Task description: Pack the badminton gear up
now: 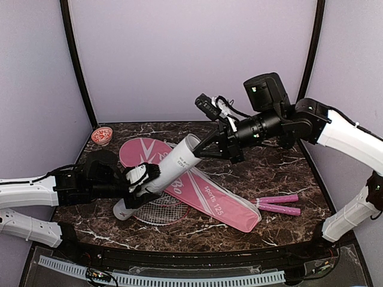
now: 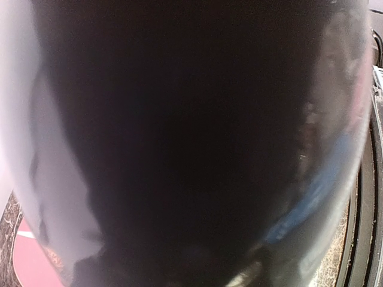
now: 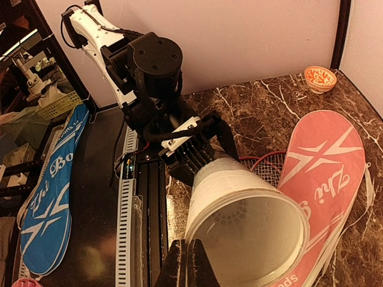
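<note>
ok so my left gripper [image 1: 143, 177] is clamped around the white tube [image 1: 160, 176] somewhere below its middle, jaws about half spread with the tube filling the gap. The tube's held off the table [image 1: 287, 173] at a slant, low end toward my left arm's side, open end up and toward the back. My left wrist cam is basically useless, just a dark blurry tube wall [image 2: 191, 143] filling the shot. My right gripper [image 3: 187, 260] is pinched fully closed, tips right at the rim of the tube's open mouth [image 3: 248, 221]; honestly can't tell if they're touching it. The pink bag [image 1: 209, 194] lies flat under the tube, running diagonally. The two rackets' red heads [image 1: 158, 212] poke out under the bag's near edge, and their pink handles [image 1: 278, 203] stick out to the right. There's a small patterned bowl [image 1: 102, 135] in the back left corner.
</note>
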Action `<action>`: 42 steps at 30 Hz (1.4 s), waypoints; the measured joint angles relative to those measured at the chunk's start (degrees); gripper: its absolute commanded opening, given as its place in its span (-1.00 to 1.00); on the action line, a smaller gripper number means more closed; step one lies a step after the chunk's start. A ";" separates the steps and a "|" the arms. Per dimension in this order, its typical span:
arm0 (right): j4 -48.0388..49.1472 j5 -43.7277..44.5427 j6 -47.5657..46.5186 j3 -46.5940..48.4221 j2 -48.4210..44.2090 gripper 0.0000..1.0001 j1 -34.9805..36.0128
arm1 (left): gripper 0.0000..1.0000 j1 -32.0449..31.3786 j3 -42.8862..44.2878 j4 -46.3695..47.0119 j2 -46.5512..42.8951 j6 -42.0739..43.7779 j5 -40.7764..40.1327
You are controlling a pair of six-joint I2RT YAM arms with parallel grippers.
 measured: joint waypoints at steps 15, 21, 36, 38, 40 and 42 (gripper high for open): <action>-0.26 -0.37 0.24 0.00 0.33 -0.36 0.00 | -0.20 -0.26 0.00 -0.17 -0.13 0.48 0.48; 0.00 -0.17 0.15 0.00 0.42 -0.16 -0.02 | -0.20 -0.52 0.00 -0.31 -0.24 0.72 1.18; 0.20 -4.55 0.55 0.68 1.97 -0.77 0.00 | -0.19 -0.79 0.00 -2.29 -0.22 0.63 1.53; 0.26 -5.16 0.66 0.68 2.10 -0.73 0.00 | -0.20 -0.81 0.00 -2.27 -0.22 0.66 1.53; 0.33 -5.68 0.66 0.63 2.32 -0.56 0.00 | -0.19 -0.85 0.00 -2.27 -0.22 0.70 1.55; 0.52 -6.23 0.81 0.59 2.45 -0.48 -0.02 | -0.19 -0.85 0.00 -2.51 -0.22 0.90 1.62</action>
